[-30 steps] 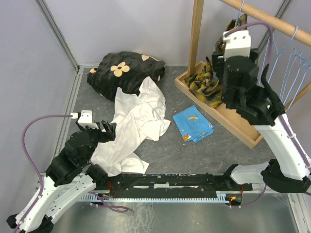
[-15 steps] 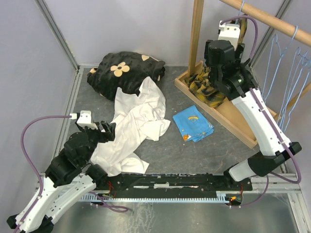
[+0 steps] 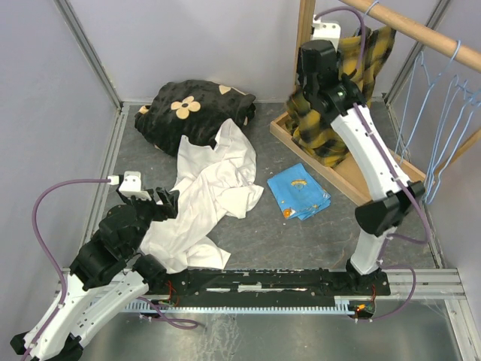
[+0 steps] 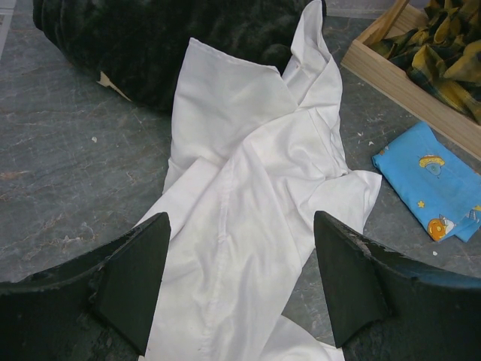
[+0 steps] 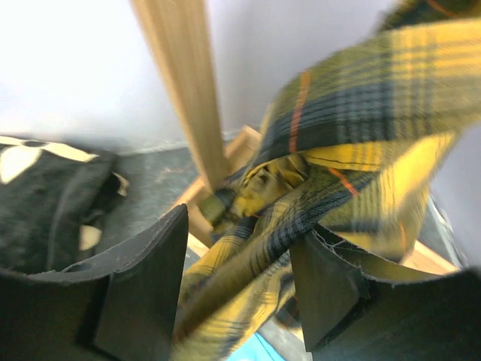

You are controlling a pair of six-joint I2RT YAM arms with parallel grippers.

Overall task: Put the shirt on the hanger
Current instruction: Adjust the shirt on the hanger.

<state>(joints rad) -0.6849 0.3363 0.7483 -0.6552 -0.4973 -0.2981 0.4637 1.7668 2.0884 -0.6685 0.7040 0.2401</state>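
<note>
Inspecting from the near edge outward: my left hand [image 4: 240, 222] hovers well above the white garment [image 4: 248, 173]. Its fingers are spread wide and hold nothing. It has no part in this step and is best kept clear of that cloth. Beyond it a folded blue printed cloth [image 3: 298, 192] lies on the desk [image 3: 301, 241], apart from the wooden tray [image 3: 368, 197] at the foot of the rack.

The shirt [image 3: 319, 120] lies partly bunched in that tray and partly reaches up toward the wooden rail [image 3: 421, 28]. My right hand [image 5: 240, 248] is at the raised part, beside the upright post [image 3: 304, 45]. The wrist view shows a twisted fold of plaid running between its fingers. The view is blurred, so I cannot tell whether they are clamped on the fold or merely straddle it.

Judgement: the step in hand is securing the shirt.
- Grip: I would confirm a firm bite near the collar or shoulder, not on a roped bunch, which will not open over a wire shoulder.
- Lift: I would raise it slowly so the trailing cloth clears the tray rim, and keep off the post.
- Hanger: the hanger [image 3: 438, 143], one of several pale-blue wire ones on the rail farther right, hangs well apart from the hand. Thin wire will likely swing on contact, so a gentle approach is advised.
</note>
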